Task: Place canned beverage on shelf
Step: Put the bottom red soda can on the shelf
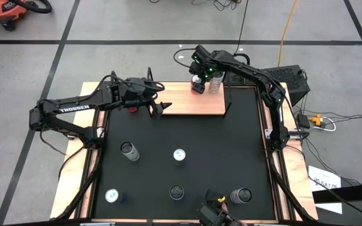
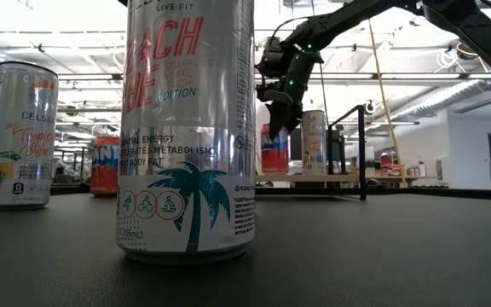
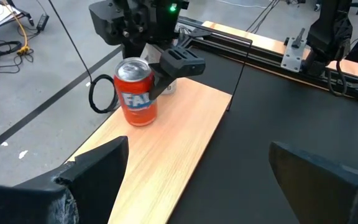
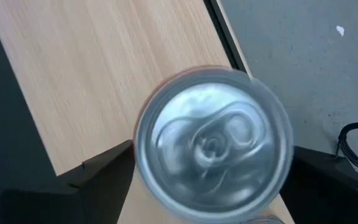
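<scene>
An orange-red can [image 3: 135, 93] stands upright on the far end of the shelf [image 3: 166, 155], the light wooden board. My right gripper [image 1: 198, 85] hangs over it from above, open, with one finger [image 3: 180, 62] on each side close to the can's wall. The right wrist view looks straight down on the can's silver lid [image 4: 213, 143]. A silver can [image 1: 215, 81] stands just beside it on the shelf. My left gripper [image 1: 159, 108] waits open at the shelf's other end with nothing between its fingers.
Several cans stand on the black table: one [image 1: 129, 150], another [image 1: 179, 155], and more along the near edge [image 1: 241, 196]. A tall can [image 2: 186, 128] fills the low view. A red can [image 1: 132, 108] sits under the left arm. A black post [image 1: 226, 103] stands at the shelf's end.
</scene>
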`<state>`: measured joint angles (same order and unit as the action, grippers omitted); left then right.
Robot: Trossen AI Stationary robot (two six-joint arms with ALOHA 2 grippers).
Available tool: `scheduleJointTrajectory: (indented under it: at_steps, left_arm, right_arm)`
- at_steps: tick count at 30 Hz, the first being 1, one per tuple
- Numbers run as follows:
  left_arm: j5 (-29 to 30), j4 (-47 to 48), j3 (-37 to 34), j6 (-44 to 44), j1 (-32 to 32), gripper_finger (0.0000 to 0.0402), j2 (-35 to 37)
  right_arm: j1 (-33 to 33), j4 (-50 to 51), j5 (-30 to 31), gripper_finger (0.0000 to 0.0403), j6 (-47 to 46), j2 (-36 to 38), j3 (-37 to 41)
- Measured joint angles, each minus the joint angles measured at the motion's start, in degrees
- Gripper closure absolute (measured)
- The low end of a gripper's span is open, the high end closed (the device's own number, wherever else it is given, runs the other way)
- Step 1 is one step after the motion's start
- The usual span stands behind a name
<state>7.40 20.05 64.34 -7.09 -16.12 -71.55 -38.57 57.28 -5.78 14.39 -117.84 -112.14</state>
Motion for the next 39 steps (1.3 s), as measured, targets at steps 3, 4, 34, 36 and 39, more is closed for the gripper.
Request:
scheduleJointTrajectory:
  at_steps: [3,4,34,36,39]
  left_arm:
    - [0.0,0.0,0.0,0.0,0.0,0.0016,0.0]
    - [0.0,0.0,0.0,-0.1,0.0,0.0016,0.0]
    - [0.1,0.0,0.0,-0.1,0.0,0.0016,0.0]
    - [0.2,0.0,0.0,-0.1,0.0,0.0016,0.0]
    - [0.2,0.0,0.0,-0.1,0.0,0.0016,0.0]
  right_arm:
    - [0.0,0.0,0.0,0.0047,0.0,0.0,0.0]
    - [0.0,0.0,0.0,0.0045,0.0,0.0,-0.1]
    - [4.6,10.1,11.9,0.0206,-11.6,0.0,-13.9]
    - [4.3,10.4,12.0,0.0252,-11.6,-0.3,-13.9]
    - [4.0,10.2,11.9,0.0326,-11.3,-0.5,-13.9]
